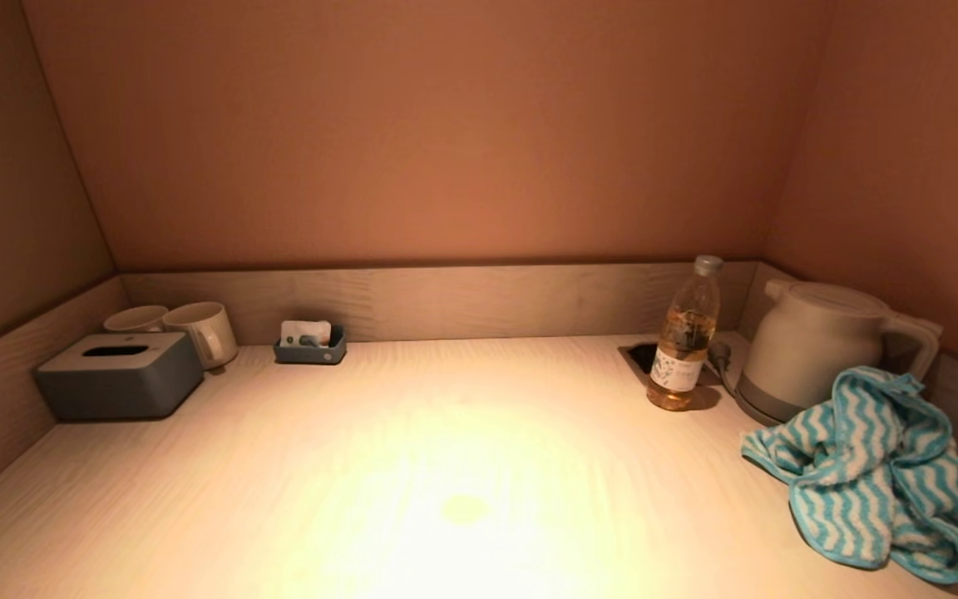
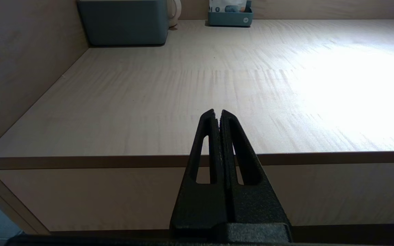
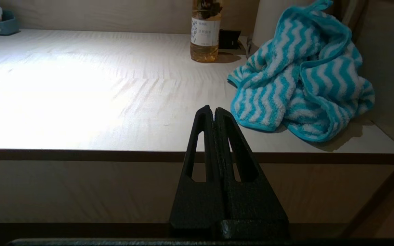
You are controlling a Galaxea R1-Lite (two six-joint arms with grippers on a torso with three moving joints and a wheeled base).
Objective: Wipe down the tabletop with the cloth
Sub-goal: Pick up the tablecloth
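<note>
A crumpled turquoise and white zigzag cloth lies at the front right of the pale wooden tabletop, against the right wall. It also shows in the right wrist view. My right gripper is shut and empty, held in front of the tabletop's front edge, short of the cloth. My left gripper is shut and empty, in front of the front edge on the left side. Neither gripper shows in the head view.
A white kettle and a bottle of amber liquid stand behind the cloth. A grey tissue box, two white mugs and a small grey tray stand at the back left. Walls close in three sides.
</note>
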